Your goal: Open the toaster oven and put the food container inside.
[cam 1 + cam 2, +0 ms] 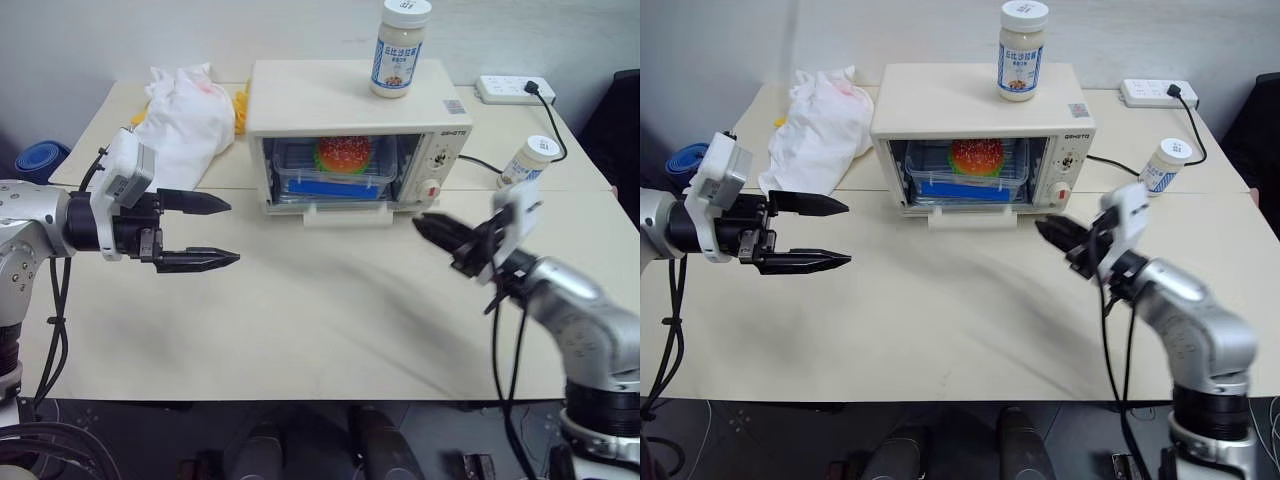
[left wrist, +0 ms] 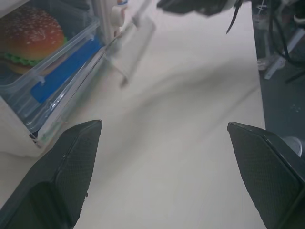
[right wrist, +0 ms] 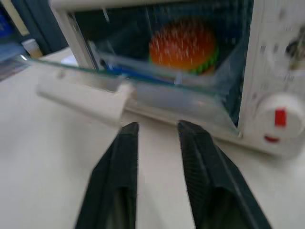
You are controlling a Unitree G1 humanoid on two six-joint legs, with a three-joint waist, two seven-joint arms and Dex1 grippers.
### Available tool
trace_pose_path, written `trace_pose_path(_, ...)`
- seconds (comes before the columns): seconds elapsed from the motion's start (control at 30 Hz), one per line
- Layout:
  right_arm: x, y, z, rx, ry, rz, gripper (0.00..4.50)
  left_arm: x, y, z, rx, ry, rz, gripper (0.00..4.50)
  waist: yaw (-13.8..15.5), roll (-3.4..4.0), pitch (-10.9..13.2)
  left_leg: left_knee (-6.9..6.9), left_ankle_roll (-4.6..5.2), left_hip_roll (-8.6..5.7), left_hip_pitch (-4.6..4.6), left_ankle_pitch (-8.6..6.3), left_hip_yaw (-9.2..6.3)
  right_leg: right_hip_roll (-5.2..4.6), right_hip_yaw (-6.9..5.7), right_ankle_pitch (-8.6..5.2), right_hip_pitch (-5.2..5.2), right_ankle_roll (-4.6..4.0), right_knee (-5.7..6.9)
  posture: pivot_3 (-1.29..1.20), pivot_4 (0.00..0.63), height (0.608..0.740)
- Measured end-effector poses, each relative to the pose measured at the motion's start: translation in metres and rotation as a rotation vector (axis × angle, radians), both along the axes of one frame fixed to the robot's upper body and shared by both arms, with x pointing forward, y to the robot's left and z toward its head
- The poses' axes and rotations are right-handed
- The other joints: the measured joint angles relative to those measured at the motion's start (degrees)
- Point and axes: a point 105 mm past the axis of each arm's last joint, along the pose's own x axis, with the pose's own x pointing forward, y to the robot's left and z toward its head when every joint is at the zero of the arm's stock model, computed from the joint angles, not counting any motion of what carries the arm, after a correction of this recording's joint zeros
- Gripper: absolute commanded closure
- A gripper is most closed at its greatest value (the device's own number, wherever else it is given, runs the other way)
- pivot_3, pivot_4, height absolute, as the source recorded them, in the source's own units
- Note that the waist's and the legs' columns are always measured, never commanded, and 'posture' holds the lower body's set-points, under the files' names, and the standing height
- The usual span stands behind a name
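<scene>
Toaster oven [image 1: 355, 135]: cream, boxy, smooth-sided, sitting toward twelve o'clock on the pale matte bench [image 1: 300, 320], glass door tipped partly down with its white bar handle [image 1: 345, 214] out front. Food container [image 1: 335, 170] inside on the rack: shallow clear plastic, blue clip strip along the front, sesame-bun burger with green lettuce visible through the lid. White-lidded jar [image 1: 401, 47] standing upright on the oven's flat top; a second jar [image 1: 527, 160] at two o'clock beside a white power strip [image 1: 514, 89]. Crumpled white cloth [image 1: 188, 118] at ten o'clock. Left gripper [image 1: 199, 232] at nine o'clock, textured black fingers spread wide, holding nothing. Right gripper [image 1: 432, 229] at three o'clock, just in front of the oven's lower corner, fingers slightly parted, empty.
</scene>
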Motion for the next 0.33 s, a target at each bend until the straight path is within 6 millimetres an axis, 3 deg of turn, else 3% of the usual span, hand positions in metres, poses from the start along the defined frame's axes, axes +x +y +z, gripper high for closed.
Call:
trace_pose_path(0.2, -0.028, -0.023, 0.015, -0.142, 0.041, 0.066, 0.24, 0.005, 0.009, 0.007, -0.01, -0.018, 0.027, 0.0, 0.1, -0.01, 0.0, 0.05, 0.02, 0.0, -0.01, -0.01, -0.01, 0.0, -0.05, 0.0, 0.07, 0.0, -0.04, 0.0, 0.15, 0.74)
trace_pose_path(0.23, -0.031, -0.025, 0.017, -0.147, 0.042, 0.078, 0.03, 0.006, 0.01, 0.01, -0.01, -0.026, 0.029, 0.0, 0.0, -0.01, 0.0, 0.06, 0.02, 0.0, -0.01, -0.01, 0.0, 0.0, -0.03, 0.0, 0.06, 0.0, -0.03, 0.0, 0.15, 0.74)
trace_pose_path(0.33, -0.035, -0.026, 0.018, -0.154, 0.045, 0.087, 0.03, 0.008, 0.014, 0.014, -0.016, -0.034, 0.048, 0.0, -0.4, -0.01, 0.0, 0.04, 0.03, 0.03, 0.07, -0.01, 0.06, 0.03, 0.02, 0.0, 0.05, 0.01, 0.03, 0.0, 0.15, 0.74)
